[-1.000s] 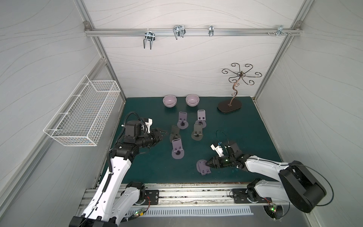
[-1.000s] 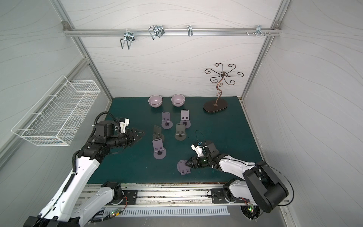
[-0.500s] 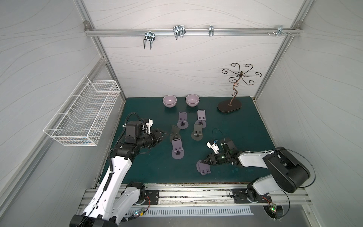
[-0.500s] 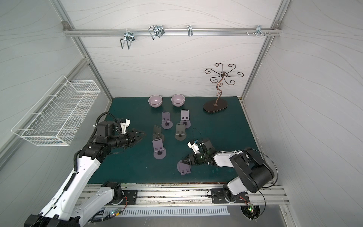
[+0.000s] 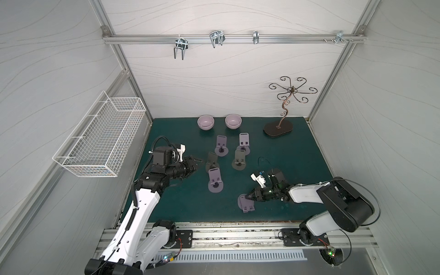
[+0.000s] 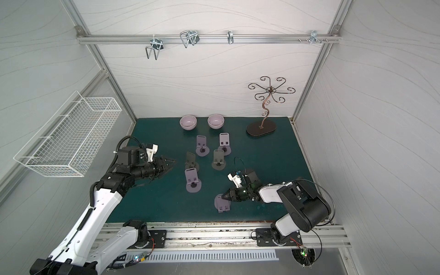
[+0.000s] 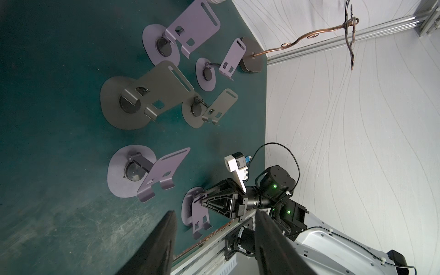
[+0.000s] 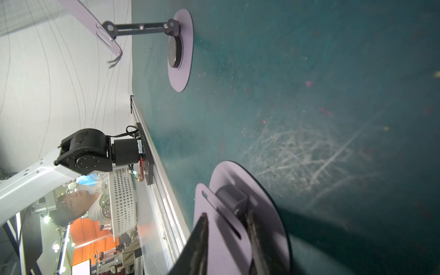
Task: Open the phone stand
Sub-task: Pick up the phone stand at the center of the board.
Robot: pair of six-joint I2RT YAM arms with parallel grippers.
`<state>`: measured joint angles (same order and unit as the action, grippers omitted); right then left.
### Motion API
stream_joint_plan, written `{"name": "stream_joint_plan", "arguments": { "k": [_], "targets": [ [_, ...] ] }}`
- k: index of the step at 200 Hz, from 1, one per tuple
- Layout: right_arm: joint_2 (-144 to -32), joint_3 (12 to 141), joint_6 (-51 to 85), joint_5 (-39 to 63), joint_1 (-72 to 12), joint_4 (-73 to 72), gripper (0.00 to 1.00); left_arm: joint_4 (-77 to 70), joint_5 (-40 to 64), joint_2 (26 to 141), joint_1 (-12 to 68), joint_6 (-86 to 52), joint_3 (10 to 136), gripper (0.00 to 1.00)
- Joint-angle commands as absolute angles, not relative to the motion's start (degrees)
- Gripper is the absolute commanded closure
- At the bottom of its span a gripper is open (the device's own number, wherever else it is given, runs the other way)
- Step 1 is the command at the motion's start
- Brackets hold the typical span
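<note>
Five opened stands (image 5: 215,181) are propped up mid-tabletop (image 5: 297,154). A sixth, the folded phone stand (image 5: 246,202), lies flat near the front edge, so I'd judge the work on this one barely begun: its plate has yet to be lifted off the disc base. Both top views show only the right tool (image 5: 247,196) nosed onto it. The right wrist view shows what they can't: the fingers (image 8: 202,238) set against either edge of the plate, pinching it. The left tool (image 5: 198,160) hangs beside the opened group, and the left wrist view shows it spread around nothing.
</note>
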<state>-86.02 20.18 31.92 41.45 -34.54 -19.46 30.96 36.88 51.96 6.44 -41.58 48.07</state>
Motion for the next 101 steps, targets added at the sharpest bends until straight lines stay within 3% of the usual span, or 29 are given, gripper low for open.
{"name": "stream_joint_plan", "arguments": {
  "k": [1, 56, 101],
  "targets": [
    [-88.67, 20.88, 32.17, 42.63, -35.46, -20.19, 0.79, 28.48, 37.18, 51.72, 6.68, -40.93, 48.42, 0.45],
    [-91.00, 21.80, 32.78, 45.12, -35.98, -22.67, 1.00, 29.18, 37.52, 51.77, 6.76, -40.45, 48.45, 0.45],
    [-82.19, 22.13, 36.87, 51.53, -36.03, -22.06, 1.00, 29.43, 42.28, 52.27, 6.66, -38.04, 49.61, 0.47]
  ]
}}
